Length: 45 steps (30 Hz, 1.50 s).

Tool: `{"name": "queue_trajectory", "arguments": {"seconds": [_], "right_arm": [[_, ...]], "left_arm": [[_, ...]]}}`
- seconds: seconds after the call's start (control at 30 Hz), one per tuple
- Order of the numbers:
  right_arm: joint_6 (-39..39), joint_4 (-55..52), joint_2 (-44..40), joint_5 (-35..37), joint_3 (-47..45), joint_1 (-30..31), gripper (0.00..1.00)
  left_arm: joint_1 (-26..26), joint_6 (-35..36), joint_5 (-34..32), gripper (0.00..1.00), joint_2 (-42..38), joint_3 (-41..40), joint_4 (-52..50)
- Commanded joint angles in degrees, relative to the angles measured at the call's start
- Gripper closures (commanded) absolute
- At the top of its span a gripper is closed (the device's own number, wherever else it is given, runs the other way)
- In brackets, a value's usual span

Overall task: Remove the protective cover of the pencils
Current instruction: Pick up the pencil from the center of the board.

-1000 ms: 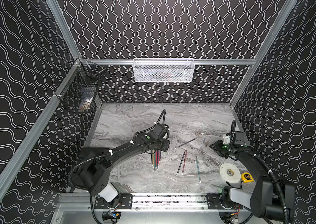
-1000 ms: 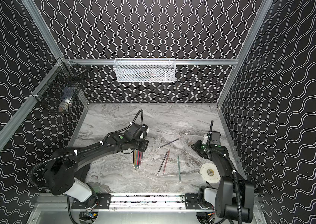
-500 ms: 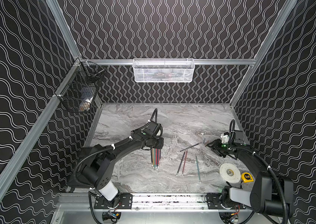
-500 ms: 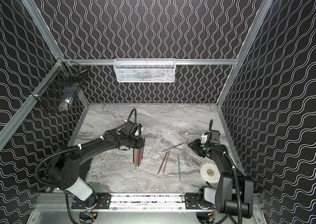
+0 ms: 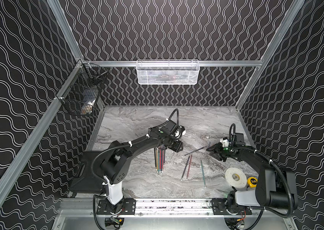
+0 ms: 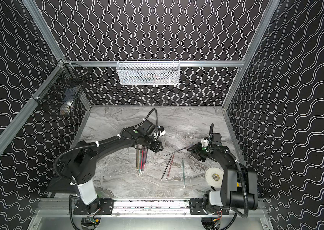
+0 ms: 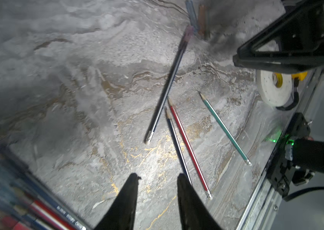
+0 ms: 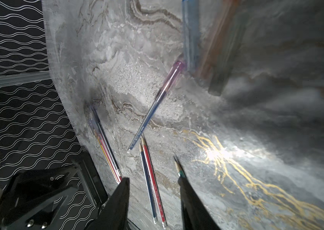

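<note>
Hovering low, my left gripper (image 7: 157, 177) is spread and empty, with the bundle of pencils (image 5: 159, 161) just beside it. My right gripper (image 8: 154, 179) is spread too, holding nothing. A capped pencil (image 8: 153, 107) lies just ahead of its fingertips, with three bare pencils (image 8: 150, 169) near.

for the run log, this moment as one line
left hand open, empty | right hand open, empty | capped pencil on table | bare: red pencil, green pencil, blue pencil
</note>
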Motion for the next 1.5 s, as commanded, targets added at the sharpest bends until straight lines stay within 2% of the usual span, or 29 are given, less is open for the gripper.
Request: {"name": "queue_trajectory", "arguments": {"seconds": [0.0,0.17,0.33,0.43,0.73,1.13,1.33,1.47], "right_arm": [[-0.47,-1.68,-2.29,0.25,0.79,0.04,0.58],[-0.76,-4.73,-8.40,3.16,0.08,-0.05,0.58],[-1.27,-7.66,-12.76,3.21,-0.01,-0.06,0.58],[-0.03,-6.47,-14.13,2.22,-1.99,-0.13,0.58],[-0.13,-6.84,-16.60,3.67,-2.70,-0.24,0.58],[-0.07,-7.39,-17.45,3.60,-2.30,-0.71,0.58],[-0.37,-7.29,-17.15,3.58,-2.39,-0.92,0.58],[-0.44,-7.03,-16.97,3.50,-2.71,-1.06,0.58]], "left_arm": [[-2.44,12.42,-2.74,0.55,3.27,4.88,-8.25],[-5.79,17.29,-6.16,0.44,8.44,10.73,-9.14],[-8.74,19.41,-15.15,0.46,17.07,20.14,-12.37],[-9.16,18.96,-15.54,0.50,21.75,25.89,-14.15],[-11.61,16.96,-17.42,0.51,30.48,34.94,-15.33],[-11.53,15.84,-21.63,0.62,37.80,41.60,-20.67],[-8.71,15.16,-22.23,0.80,37.47,39.55,-21.30],[-6.82,15.46,-22.17,0.87,35.77,36.80,-20.49]]}}
